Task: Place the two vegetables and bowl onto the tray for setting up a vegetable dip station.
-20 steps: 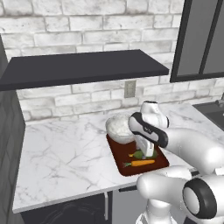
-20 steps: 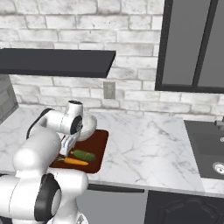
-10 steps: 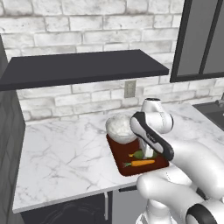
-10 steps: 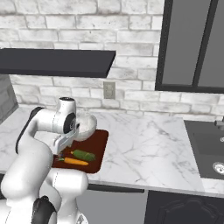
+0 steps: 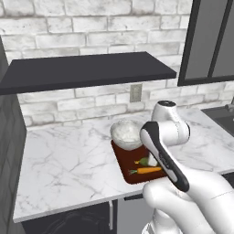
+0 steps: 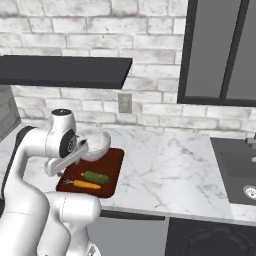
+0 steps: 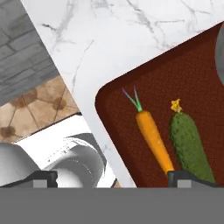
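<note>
The dark red-brown tray [image 5: 124, 160] lies at the counter's front edge. The marble-white bowl [image 5: 126, 133] stands on the tray's [image 6: 114, 167] far end. The green cucumber [image 6: 95, 177] and orange carrot [image 6: 86, 184] lie side by side on the near end. In the hand view my gripper [image 7: 113, 178] is open, its fingertips [image 7: 44, 177] far apart, with nothing between them. It hovers above the tray's [image 7: 127, 122] near corner, with the carrot [image 7: 152, 134] and cucumber [image 7: 190, 144] below its right tip. The bowl's rim [image 7: 220, 41] shows at the right edge.
A dark shelf [image 5: 87, 69] hangs over the marble counter [image 5: 68, 160]. A wall outlet [image 6: 124, 103] sits on the brick wall behind. A sink [image 6: 237, 172] lies far right. The counter's front edge and the floor [image 7: 35, 109] show beneath the hand.
My arm has drawn back and its elbow has shifted, with the hand staying over the tray's near end. The bowl, carrot and cucumber have not moved.
</note>
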You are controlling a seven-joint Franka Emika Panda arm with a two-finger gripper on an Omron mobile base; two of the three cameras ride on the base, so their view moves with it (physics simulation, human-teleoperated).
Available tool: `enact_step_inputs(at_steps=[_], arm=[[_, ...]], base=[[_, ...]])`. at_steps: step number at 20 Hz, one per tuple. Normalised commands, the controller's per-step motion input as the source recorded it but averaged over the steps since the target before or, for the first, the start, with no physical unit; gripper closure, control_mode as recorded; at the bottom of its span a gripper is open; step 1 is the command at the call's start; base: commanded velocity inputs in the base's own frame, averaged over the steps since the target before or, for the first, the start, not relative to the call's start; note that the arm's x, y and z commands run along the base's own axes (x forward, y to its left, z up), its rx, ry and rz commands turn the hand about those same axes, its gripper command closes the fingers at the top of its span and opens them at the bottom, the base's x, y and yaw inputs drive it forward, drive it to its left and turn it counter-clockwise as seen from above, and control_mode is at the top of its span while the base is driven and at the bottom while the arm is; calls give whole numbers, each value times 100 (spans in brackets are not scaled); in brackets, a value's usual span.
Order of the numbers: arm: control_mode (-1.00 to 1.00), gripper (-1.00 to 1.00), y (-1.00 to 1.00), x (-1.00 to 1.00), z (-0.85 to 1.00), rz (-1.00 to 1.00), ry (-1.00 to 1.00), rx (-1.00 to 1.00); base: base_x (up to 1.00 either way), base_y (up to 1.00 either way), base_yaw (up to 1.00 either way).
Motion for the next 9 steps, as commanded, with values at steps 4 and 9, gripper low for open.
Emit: enact_step_inputs(at_steps=[4, 9], arm=[[-100, -100, 5, -25, 25, -38, -18, -4], [-100, -100, 1, -17, 26, -36, -9, 0]], base=[[0, 0, 0], [0, 0, 0]])
